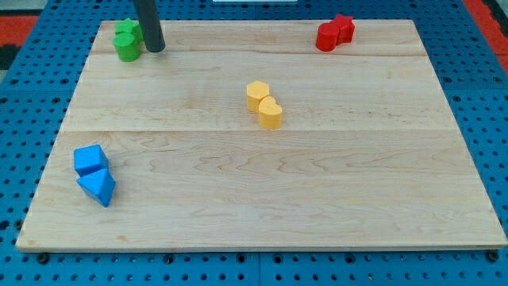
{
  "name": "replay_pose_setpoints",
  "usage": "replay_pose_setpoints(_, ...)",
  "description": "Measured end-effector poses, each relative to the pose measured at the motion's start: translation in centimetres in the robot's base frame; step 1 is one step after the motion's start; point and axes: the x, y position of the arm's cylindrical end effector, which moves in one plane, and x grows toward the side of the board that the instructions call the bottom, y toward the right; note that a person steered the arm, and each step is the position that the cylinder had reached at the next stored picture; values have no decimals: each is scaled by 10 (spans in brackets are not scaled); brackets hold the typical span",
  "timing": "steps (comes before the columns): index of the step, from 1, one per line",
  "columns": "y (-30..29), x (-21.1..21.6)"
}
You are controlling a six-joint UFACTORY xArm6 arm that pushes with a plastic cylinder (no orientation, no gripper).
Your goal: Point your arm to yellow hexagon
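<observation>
While beside green blocks (126,46), my tip (155,49), a handless rod, well upper-left of yellow hexagon (257,94).

High oblique view over whole board (262,191)

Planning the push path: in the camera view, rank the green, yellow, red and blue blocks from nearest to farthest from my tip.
From my tip:
1. Green blocks, touching or nearly, on its left at the view's top left.
2. Yellow blocks, board centre.
3. Blue blocks at the view's bottom left.
4. Red blocks at the top right.
</observation>
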Motion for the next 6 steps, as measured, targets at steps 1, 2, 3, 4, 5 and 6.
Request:
replay_pose_setpoints(1, 1, 3)
replay_pose_setpoints(2, 47, 23)
replay_pose_setpoints(3, 80, 30)
replay_pose_setpoints(4, 81, 30)
replay_pose_setpoints(5, 82, 30)
replay_pose_setpoints(6, 82, 30)
